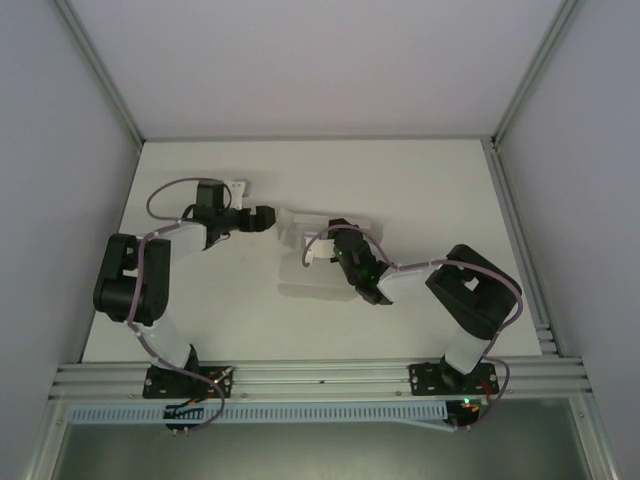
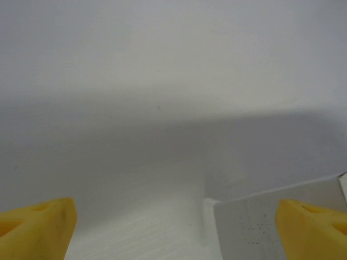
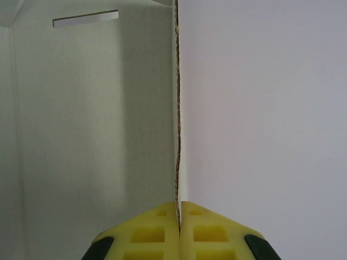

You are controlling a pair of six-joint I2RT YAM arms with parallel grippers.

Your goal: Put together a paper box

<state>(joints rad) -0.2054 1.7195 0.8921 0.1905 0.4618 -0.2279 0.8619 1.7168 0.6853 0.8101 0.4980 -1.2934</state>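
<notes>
The paper box (image 1: pixel 303 280) is white thin cardboard, partly folded, lying mid-table between both arms. My right gripper (image 1: pixel 338 240) reaches into it from the right. In the right wrist view its yellow fingers (image 3: pixel 157 230) are shut on the edge of an upright box wall (image 3: pixel 177 108), which runs straight up from the right gripper (image 3: pixel 179 208). My left gripper (image 1: pixel 278 220) is at the box's upper left end. Its yellow fingertips (image 2: pixel 38 227) stand wide apart, so the left gripper (image 2: pixel 173 233) is open, with a box flap (image 2: pixel 252 227) just inside the right fingertip.
The white table (image 1: pixel 200 300) is walled by pale panels at the back and sides. An aluminium rail (image 1: pixel 320 378) carrying both arm bases runs along the near edge. A slot (image 3: pixel 85 18) is cut in the box panel left of the held wall.
</notes>
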